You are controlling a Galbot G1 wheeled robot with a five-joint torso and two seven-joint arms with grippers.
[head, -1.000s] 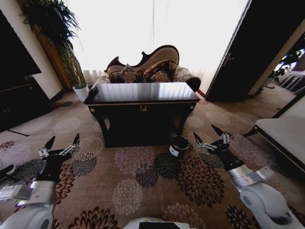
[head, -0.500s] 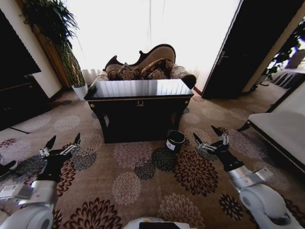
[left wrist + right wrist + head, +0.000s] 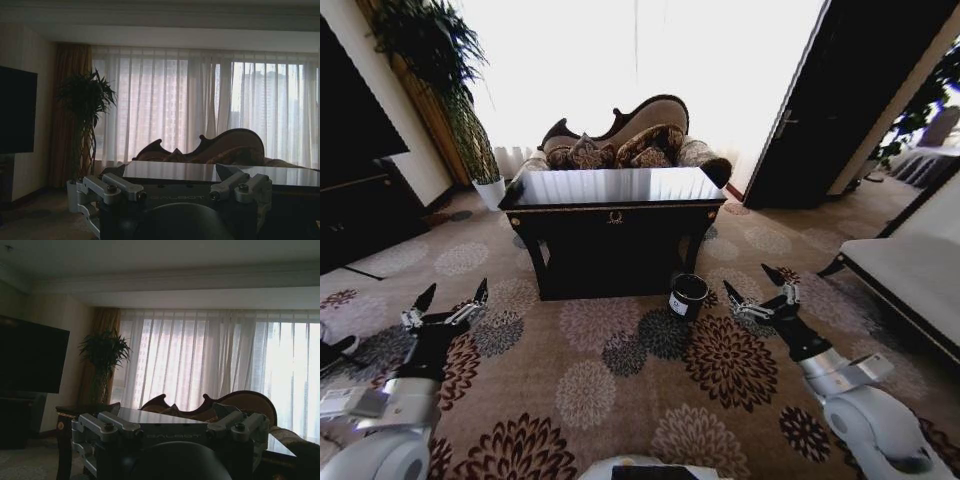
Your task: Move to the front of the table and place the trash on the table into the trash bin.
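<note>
The dark table with a glossy top and a gold emblem stands ahead of me across the carpet. Glare covers its top, and the trash on it cannot be made out. The black trash bin stands on the floor by the table's front right leg. My left gripper hovers low at the left, open and empty. My right gripper is open and empty too, just right of the bin. The left wrist view shows the open left gripper facing the table. The right gripper faces the table likewise.
A patterned sofa sits behind the table under the bright curtained window. A white plant pot with a tall plant stands back left, beside a dark cabinet. A pale bench lies to the right. Flowered carpet stretches between me and the table.
The whole head view has shifted a little, so the camera has moved; table and bin now sit slightly further left in the picture. Both grippers hold the same open pose.
</note>
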